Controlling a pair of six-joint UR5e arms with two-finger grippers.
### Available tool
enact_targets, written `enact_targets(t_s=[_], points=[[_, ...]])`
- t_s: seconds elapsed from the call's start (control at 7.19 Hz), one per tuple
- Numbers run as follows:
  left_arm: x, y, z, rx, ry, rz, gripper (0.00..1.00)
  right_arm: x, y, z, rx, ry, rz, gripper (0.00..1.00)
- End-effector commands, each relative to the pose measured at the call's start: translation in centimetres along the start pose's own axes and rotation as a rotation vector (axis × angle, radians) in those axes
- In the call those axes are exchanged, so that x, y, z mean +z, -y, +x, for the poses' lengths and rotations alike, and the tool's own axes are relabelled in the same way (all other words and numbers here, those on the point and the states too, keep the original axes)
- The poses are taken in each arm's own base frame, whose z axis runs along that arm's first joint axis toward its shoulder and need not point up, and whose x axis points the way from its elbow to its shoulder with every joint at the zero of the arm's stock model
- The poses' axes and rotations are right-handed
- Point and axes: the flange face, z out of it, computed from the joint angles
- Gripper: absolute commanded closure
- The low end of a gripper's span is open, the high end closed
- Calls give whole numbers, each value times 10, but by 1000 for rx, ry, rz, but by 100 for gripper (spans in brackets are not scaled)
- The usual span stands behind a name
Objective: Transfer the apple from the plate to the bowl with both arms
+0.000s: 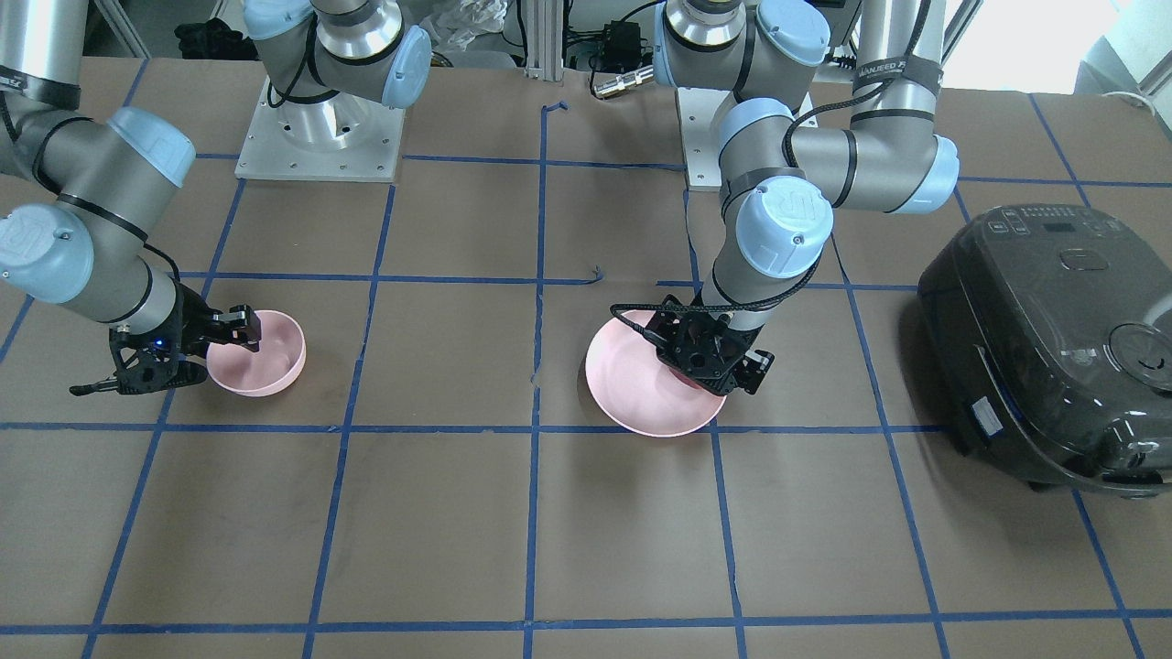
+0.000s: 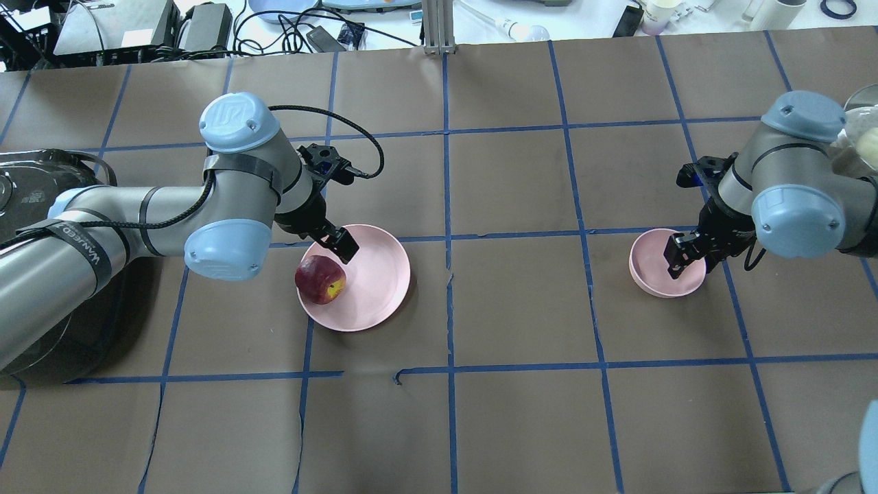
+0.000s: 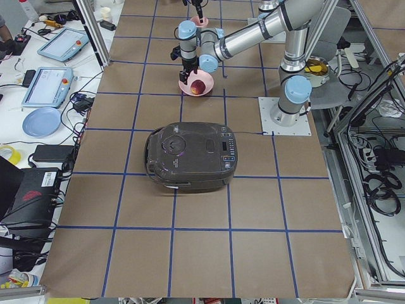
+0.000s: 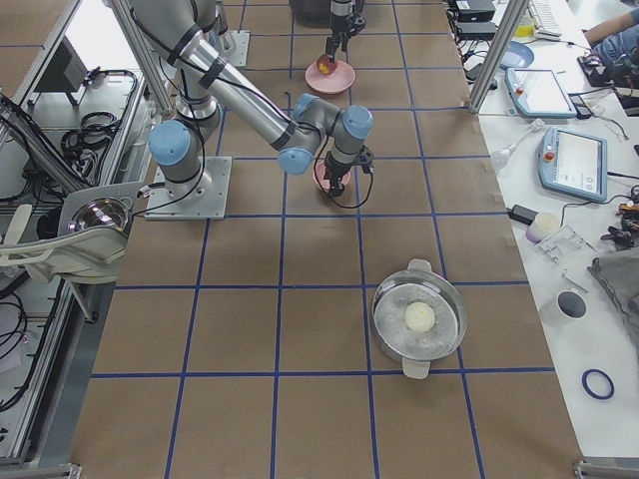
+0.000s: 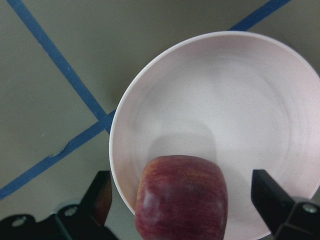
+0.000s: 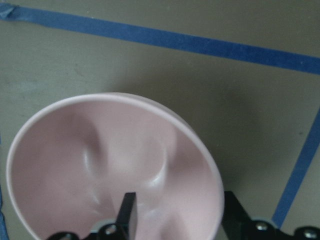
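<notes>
Apple (image 5: 182, 197) lies on the plate (image 5: 240, 100) near its rim, directly between the fingers of my left gripper (image 5: 182, 184), which is spread wide and grips nothing. It looks blocky, about as broad as tall; I cannot tell where its stem points. My right gripper (image 6: 181, 212), also spread, straddles the bowl (image 6: 75, 150) wall, one finger inside. One apple, one plate, one bowl.

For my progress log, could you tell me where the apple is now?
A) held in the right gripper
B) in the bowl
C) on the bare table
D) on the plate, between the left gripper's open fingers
D: the apple rests on the plate, with the left gripper open around it.
</notes>
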Motion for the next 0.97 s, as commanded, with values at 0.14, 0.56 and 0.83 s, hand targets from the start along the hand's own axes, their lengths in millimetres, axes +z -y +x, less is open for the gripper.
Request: enact_targets(t_s=[0.14,0.56,0.83], points=[[4,-3,-5,5,4,-13,0,-5,2,1,1,-4,10,100],[13,-7,-4,-4,-9,-43,0,-17,6,-6,-1,39,53,100],[22,-13,-1,-5,-20,-62,0,-19,14,-28,3,66,66,100]])
